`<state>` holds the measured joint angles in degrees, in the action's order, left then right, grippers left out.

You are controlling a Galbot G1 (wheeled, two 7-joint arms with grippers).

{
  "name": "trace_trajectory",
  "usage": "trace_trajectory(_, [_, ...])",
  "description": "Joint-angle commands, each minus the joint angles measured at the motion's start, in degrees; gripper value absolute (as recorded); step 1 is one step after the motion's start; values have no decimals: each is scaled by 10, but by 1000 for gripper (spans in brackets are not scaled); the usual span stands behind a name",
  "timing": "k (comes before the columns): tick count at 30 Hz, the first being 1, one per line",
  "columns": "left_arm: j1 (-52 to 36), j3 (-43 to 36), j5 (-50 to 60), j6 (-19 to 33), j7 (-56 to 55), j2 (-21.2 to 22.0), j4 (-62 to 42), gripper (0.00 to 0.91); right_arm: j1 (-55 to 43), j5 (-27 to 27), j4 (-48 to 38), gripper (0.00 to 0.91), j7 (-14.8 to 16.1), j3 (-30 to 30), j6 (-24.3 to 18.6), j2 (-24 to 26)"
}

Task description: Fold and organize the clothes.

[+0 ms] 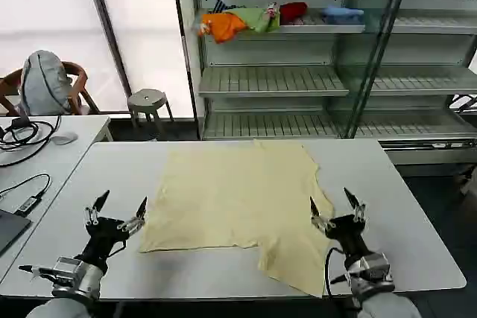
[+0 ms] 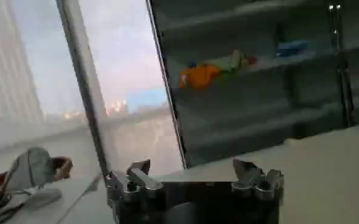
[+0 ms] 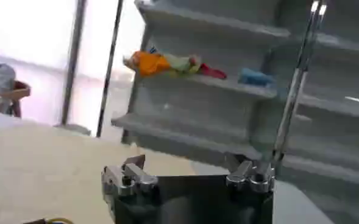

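Grippers agape beside T-shirt

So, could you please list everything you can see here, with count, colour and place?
T-shirt: one, pale yellow, spread on the table, not folded.
Table: one, white, before the robot.
Side desk: one, white, to the left, with cables.
Chair: one, brown, grey bag on it, behind the desk.
Stool: one, grey, by the window.
Shelves: one metal unit, behind the table.
Shelf clothes: a heap, orange, green, red, blue, upper shelf.
Left gripper: open, left of the T-shirt.
Right gripper: open, at the T-shirt's right edge.
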<state>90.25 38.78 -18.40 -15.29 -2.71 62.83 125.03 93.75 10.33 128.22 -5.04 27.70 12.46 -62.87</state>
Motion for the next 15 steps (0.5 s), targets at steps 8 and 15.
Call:
trace_trajectory(8, [58,-19,-66,-177,-19,0,33,907,185,16,43,907,16,14,-1,37])
trace_trajectory(15, [49,-11,-73,-177,-38,1,16,907,187,40,56,907,23,20,11,34])
